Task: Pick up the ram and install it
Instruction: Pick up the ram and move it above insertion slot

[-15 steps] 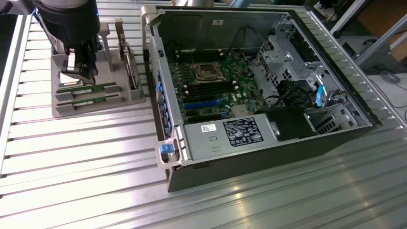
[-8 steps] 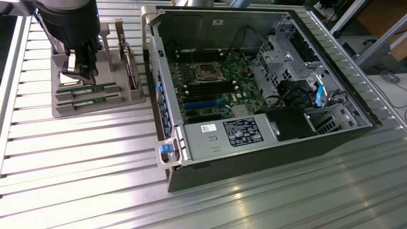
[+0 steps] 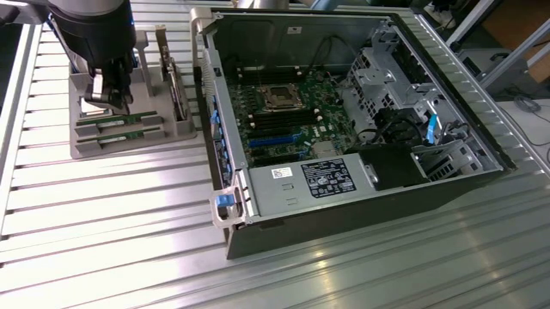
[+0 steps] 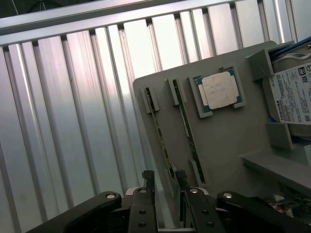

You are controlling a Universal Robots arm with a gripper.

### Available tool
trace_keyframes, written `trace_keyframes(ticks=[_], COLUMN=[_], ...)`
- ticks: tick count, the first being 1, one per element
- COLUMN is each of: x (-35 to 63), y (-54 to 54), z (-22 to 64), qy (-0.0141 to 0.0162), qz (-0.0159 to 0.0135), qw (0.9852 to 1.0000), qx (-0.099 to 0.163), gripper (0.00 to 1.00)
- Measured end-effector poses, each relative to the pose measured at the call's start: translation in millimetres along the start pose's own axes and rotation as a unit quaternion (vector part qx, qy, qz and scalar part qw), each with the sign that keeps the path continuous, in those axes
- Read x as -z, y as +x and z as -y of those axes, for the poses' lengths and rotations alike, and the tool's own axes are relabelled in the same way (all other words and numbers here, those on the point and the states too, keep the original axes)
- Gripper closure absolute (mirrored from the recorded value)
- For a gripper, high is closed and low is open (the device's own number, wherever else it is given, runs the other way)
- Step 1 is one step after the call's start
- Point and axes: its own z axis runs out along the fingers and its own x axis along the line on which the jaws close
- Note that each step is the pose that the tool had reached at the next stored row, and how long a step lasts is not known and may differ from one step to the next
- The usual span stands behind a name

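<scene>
A: What is the ram (image 4: 160,133) looking like?
B: A long, thin green stick, standing on edge in a slot of the grey holder (image 3: 129,147), on the exterior view's left of the open PC case (image 3: 447,96). A twin stick (image 4: 187,126) is sitting just beside it.
A: Are the views differing?
B: The wrist view is showing the processor chip (image 4: 219,91) and the hard drive (image 4: 291,94) label. The exterior view is showing the motherboard (image 3: 284,122).
A: And the gripper (image 4: 164,178)?
B: It's hanging over the holder, jaws slightly open, holding nothing. The ram is lining up in the gap between them.

Black robot arm (image 3: 90,22) in the upper left of the exterior frame, bulky and smooth. Its tool (image 3: 109,98) has black linkage bars, round silver screws (image 4: 112,196) and slim dark fingers (image 4: 148,180).
</scene>
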Motion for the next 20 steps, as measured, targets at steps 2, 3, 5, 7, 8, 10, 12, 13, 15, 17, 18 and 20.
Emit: trace_keyframes(ticks=[2,3,5,7,8,10,12,13,15,17,18,20], x=[-0.5,-0.7,-1.3,-2.1,-2.5,-3.5,-4.1,-4.3,-5.2,-6.6,-7.2,-8.1], y=[0.0,0.1,0.1,0.2,0.2,0.4,0.4,0.4,0.6,0.8,0.9,1.0], z=[0.0,0.0,0.1,0.1,0.1,0.2,0.3,0.2,0.3,0.4,0.5,0.5], qy=[0.0000,0.0000,0.0000,0.0000,0.0000,0.0000,0.0000,0.0000,0.0000,0.0000,0.0000,0.0000], qz=[0.0000,0.0000,0.0000,0.0000,0.0000,0.0000,0.0000,0.0000,0.0000,0.0000,0.0000,0.0000], qw=[1.0000,1.0000,1.0000,1.0000,1.0000,1.0000,1.0000,1.0000,1.0000,1.0000,1.0000,1.0000], qx=[0.000,0.000,0.000,0.000,0.000,0.000,0.000,0.000,0.000,0.000,0.000,0.000], gripper=[0.70,0.70,0.70,0.70,0.70,0.70,0.70,0.70,0.70,0.70,0.70,0.70])
